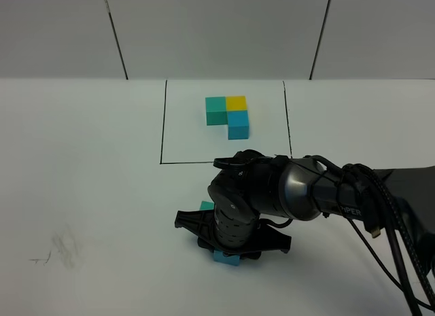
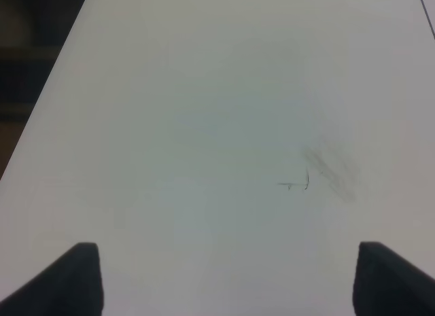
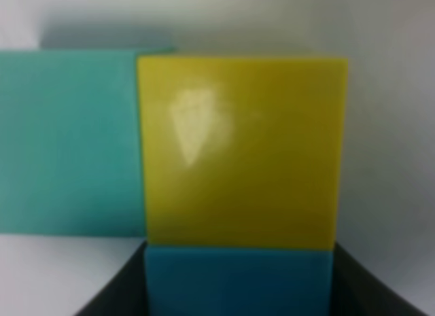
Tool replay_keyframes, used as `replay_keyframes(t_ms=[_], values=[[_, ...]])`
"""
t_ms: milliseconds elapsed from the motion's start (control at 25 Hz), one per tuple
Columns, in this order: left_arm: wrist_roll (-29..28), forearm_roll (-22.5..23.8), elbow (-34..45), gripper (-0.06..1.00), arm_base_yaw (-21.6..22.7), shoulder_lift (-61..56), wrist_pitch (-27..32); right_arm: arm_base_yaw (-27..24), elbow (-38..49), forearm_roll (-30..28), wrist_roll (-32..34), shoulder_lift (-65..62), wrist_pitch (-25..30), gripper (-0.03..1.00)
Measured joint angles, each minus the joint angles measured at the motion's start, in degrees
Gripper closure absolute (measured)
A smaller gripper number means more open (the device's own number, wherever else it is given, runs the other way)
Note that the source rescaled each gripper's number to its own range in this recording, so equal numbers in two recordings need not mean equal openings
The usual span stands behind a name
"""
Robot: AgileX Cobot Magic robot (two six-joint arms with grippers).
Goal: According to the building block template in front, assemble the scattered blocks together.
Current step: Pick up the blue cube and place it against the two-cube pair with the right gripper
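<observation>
1. Right claw (image 1: 231, 251) low over the white counter (image 1: 88, 194), near its front edge, reaching in from the right on a black arm; fingers to either side of the sky-blue matte cube (image 3: 238, 278), apparently pinching it, though firm contact impossible to confirm.
2. In the right wrist view, yellow matte cube (image 3: 241, 149) touching the sky-blue cube's far face, teal-green matte cube (image 3: 68, 139) flush against the yellow one's side: an L like the model, so likely a final nudge or a last hold before release.
3. From the high camera, only slivers of the loose cubes visible beneath the wrist: a teal corner (image 1: 206, 206) and a blue edge (image 1: 226, 258).
4. Building block template (image 1: 229, 115), three small cubes of teal, yellow and blue joined in an L, further back inside a thin black drawn rectangle (image 1: 162, 126), well apart from the claw; kept there as a reference only.
5. Left claw (image 2: 224, 278) spread wide over bare counter, holding nothing, parked clear of the work.
6. Counter matte white, with a faint grey smudge (image 1: 64, 247) towards the front left; pale panelled wall (image 1: 217, 30) with dark seams behind.
</observation>
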Motion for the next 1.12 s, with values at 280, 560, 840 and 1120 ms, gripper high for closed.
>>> replay_keyframes(t_ms=[280, 560, 840, 1120], values=[[0.00, 0.00, 0.00, 0.31, 0.00, 0.00, 0.00, 0.00, -0.06, 0.54, -4.14, 0.19, 0.26, 0.95], [0.00, 0.00, 0.00, 0.31, 0.00, 0.00, 0.00, -0.06, -0.06, 1.18, -5.05, 0.25, -0.01, 0.95], [0.06, 0.00, 0.00, 0.31, 0.00, 0.00, 0.00, -0.07, 0.19, 1.22, -11.90, -0.26, -0.61, 0.17], [0.00, 0.05, 0.00, 0.31, 0.00, 0.00, 0.00, -0.07, 0.19, -2.39, -15.05, -11.91, 8.84, -0.02]])
